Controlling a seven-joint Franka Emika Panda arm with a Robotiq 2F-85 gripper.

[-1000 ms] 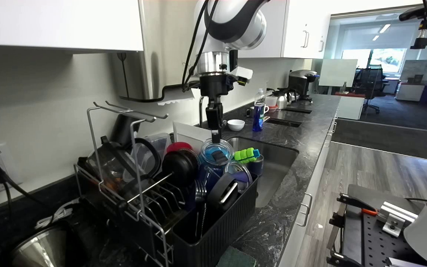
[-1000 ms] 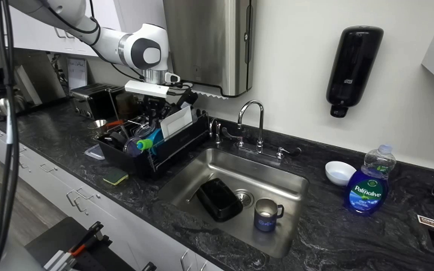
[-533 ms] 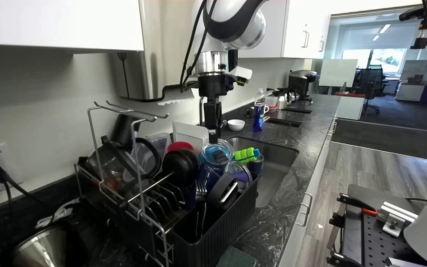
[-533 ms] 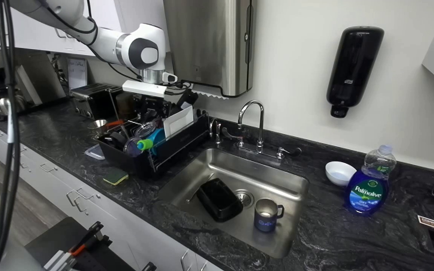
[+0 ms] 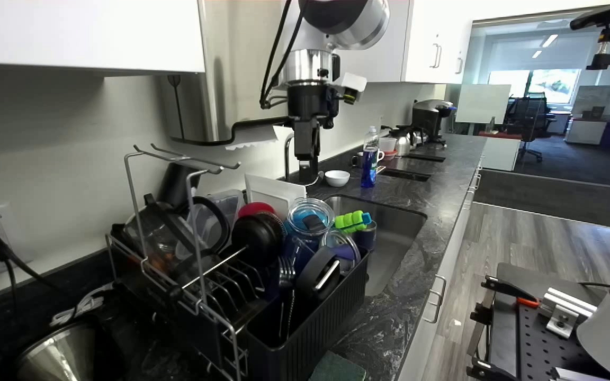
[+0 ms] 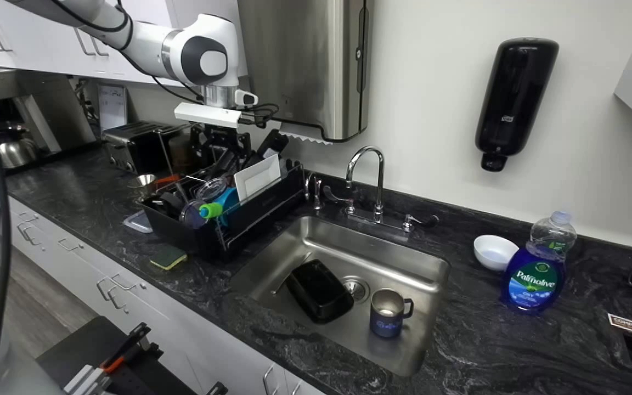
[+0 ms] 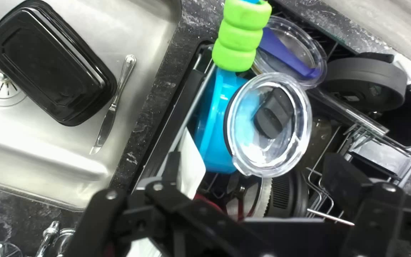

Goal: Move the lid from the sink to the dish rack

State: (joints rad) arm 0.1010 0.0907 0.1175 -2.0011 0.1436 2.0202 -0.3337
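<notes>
Facing up in black dish rack (image 6: 269, 203): clear round lid (image 7: 269, 125) (black slider (image 7: 275, 111), long axis slanting lower-left, wrist view); black gripper (image 7: 255, 167) spread apart.

The black, grey-veined tabletop (image 6: 475, 340) is framing a steel sink (image 6: 371, 253) and carrying a black, wire-framed dish rack (image 6: 269, 202). Near the rack I'm seeing a green-and-yellow sponge (image 6: 168, 257) lying; past the sink, a round white bowl (image 6: 495, 253) is standing beside a clear plastic bottle (image 6: 538, 269).

In the sink (image 6: 371, 246): black rectangular piece (image 6: 319, 291), upright mug (image 6: 386, 322) — beside it, dish rack (image 6: 264, 206) and sponge (image 6: 168, 256) — behind it, chrome faucet (image 6: 379, 186).
</notes>
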